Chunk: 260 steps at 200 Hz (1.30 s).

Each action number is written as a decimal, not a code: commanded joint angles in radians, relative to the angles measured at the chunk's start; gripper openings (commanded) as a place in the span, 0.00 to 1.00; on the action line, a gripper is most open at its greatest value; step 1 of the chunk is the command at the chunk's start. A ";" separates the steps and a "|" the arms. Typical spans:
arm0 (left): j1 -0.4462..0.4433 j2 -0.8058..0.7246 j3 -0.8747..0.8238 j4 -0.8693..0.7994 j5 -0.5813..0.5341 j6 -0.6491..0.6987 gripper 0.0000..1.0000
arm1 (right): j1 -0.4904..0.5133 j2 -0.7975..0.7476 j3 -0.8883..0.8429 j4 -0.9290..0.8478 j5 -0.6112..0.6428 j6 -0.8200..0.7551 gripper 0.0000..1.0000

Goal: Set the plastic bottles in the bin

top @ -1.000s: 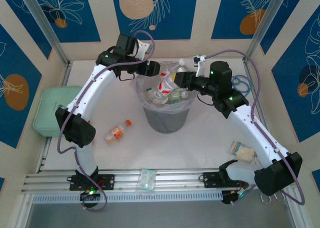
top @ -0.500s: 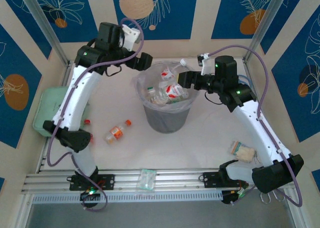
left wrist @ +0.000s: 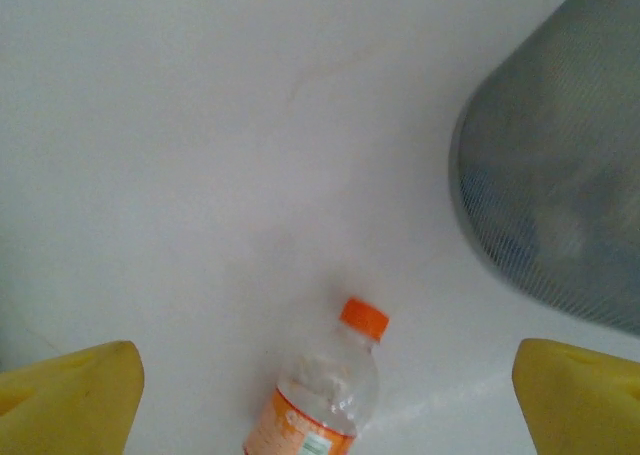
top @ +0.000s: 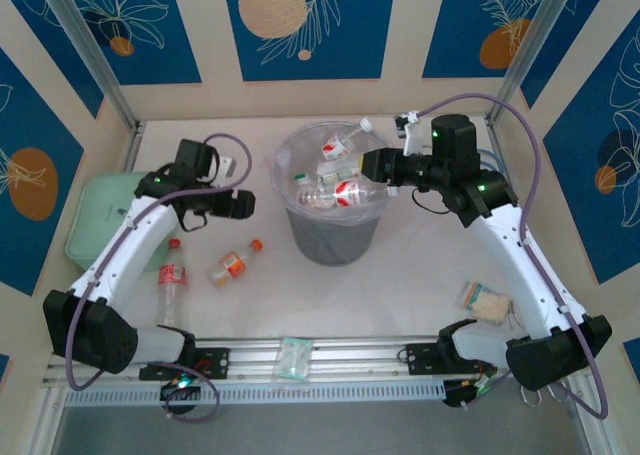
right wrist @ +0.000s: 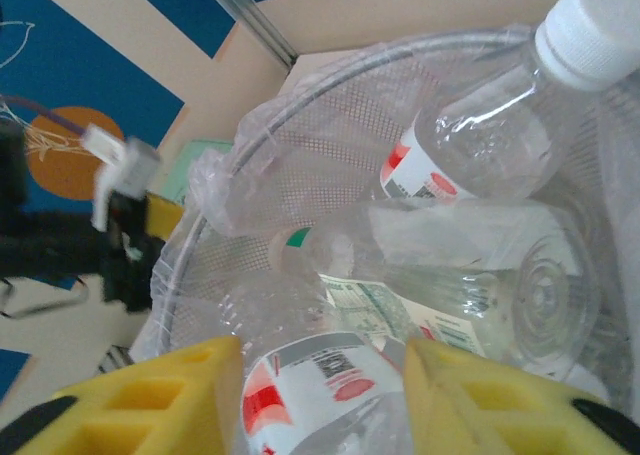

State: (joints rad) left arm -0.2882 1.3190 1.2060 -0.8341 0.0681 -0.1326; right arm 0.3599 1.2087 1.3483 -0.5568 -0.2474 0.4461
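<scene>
Lying low in the top picture, a flat packet (top: pixel 295 356) rests by the metal rail (top: pixel 120 360) at the near edge of the white bench (top: pixel 400 285). A second packet (top: pixel 483 300) lies at the lower right, close to the right arm (top: pixel 520 255).

Two plastic bottles are on the bench at the lower left. The red-capped bottle (top: pixel 172 278) has a red label and lies just beside the left arm (top: pixel 120 255). The orange-capped bottle (top: pixel 232 265) lies on its side a little to the right, apart from the bin (top: pixel 335 237).

The left fingers (left wrist: pixel 75 385) hang over the bench near the orange-capped bottle and do not touch it. They are yellow and spread wide. In the left wrist picture the bottle sits low in the middle, and the grey wall of the bin shows at the upper right.

A mint-green box (top: pixel 95 225) stands at the left edge. The bin stands in the middle of the bench, and several clear bottles lie piled inside it.

The right fingers (right wrist: pixel 170 395) hang over the bin's right rim. They are partly closed, and a red-labelled bottle (right wrist: pixel 320 385) shows between them. It is not clear whether they pinch it or it just lies below them. Farther in, a white-capped bottle (right wrist: pixel 480 145) rests against the bin's bag, with its cap at the upper right.
</scene>
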 commanded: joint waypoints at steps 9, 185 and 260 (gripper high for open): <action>0.002 -0.045 -0.157 0.156 0.068 -0.084 1.00 | 0.032 0.054 0.009 0.029 -0.039 0.033 0.41; -0.075 -0.035 -0.441 0.110 -0.018 -0.164 1.00 | -0.168 -0.042 0.030 -0.057 -0.022 0.049 0.81; -0.111 0.026 -0.454 0.157 -0.021 -0.211 0.72 | -0.172 -0.070 0.005 -0.047 -0.041 0.072 0.81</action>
State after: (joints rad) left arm -0.3767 1.3167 0.7616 -0.6865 0.0616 -0.3225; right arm 0.1940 1.1706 1.3643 -0.5938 -0.2665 0.5068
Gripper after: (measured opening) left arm 0.770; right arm 0.806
